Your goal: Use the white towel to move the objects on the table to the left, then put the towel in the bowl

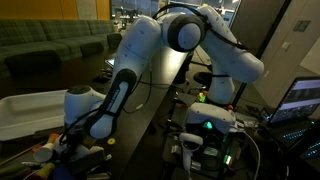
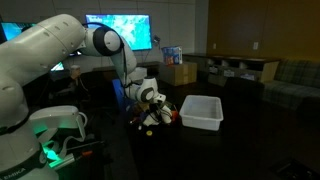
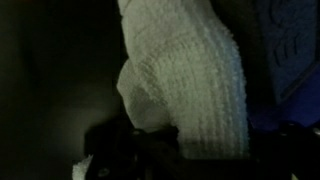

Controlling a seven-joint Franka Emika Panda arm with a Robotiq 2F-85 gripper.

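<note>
In an exterior view a white rectangular plastic tub lies at 9 o'clock on the dark table, with a green upholstered sofa behind it at 10 o'clock. Just beside the tub's right end, the white robot arm bends down to the gripper at 7 o'clock, low over a dim clutter of small mixed objects. A lit laptop screen stands at 3 o'clock, well apart from all this. In an exterior view from another side, the arm's bulk fills the frame from 9 o'clock, a wall monitor with a blue picture hangs at 12 o'clock, and brown cardboard boxes sit behind the work spot. There the clutter lies under the gripper near the centre, and the tub stands just to its right, near but apart. In the wrist view the bare dark tabletop takes the left half. The white waffle-weave cloth towel rises from 6 o'clock to 12 o'clock as a thick folded band, bulging at the middle, its nubbly texture plain. A blue patterned item shows at 3 o'clock, partly behind the towel. The towel's lower end runs into the gripper's dark parts at 6 o'clock. The jaws are shut on the cloth.
</note>
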